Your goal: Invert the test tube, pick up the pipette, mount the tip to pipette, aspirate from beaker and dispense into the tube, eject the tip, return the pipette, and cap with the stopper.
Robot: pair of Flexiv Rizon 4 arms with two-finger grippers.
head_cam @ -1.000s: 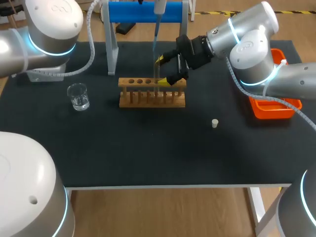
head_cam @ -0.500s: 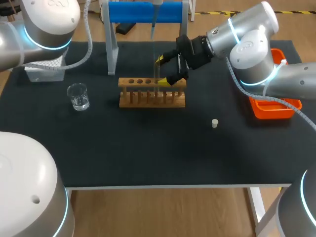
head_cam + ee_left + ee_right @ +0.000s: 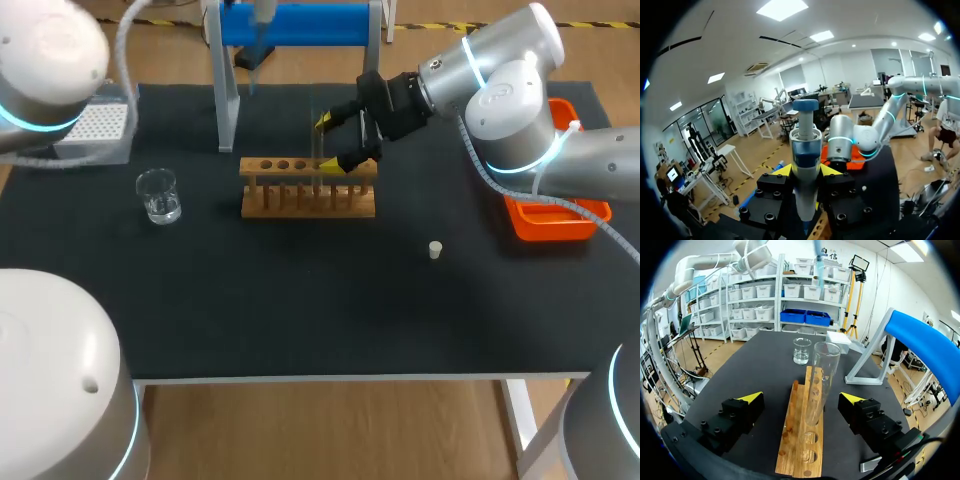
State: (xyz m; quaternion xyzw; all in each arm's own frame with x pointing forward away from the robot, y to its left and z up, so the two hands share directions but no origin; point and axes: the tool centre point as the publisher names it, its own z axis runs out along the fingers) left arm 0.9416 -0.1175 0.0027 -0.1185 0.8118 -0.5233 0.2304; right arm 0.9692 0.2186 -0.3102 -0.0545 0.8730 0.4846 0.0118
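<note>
One small white stopper (image 3: 435, 250) sits nearest on the black table (image 3: 300, 310), well apart from the wooden test tube rack (image 3: 308, 192), where the clear glass test tube (image 3: 821, 382) stands upright, mouth up. The right gripper (image 3: 335, 143) hangs at the rack, its fingers spread either side of the tube with neither touching it, and a clear glass beaker (image 3: 158, 195) sits off past the rack's other end. Farthest back, the left gripper (image 3: 805, 172) is clamped on the blue-and-white pipette (image 3: 804, 150), up by the blue-topped stand (image 3: 295, 25).

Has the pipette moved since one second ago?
Yes. The pipette went left, from over the wooden rack's middle to near the stand's left leg.
</note>
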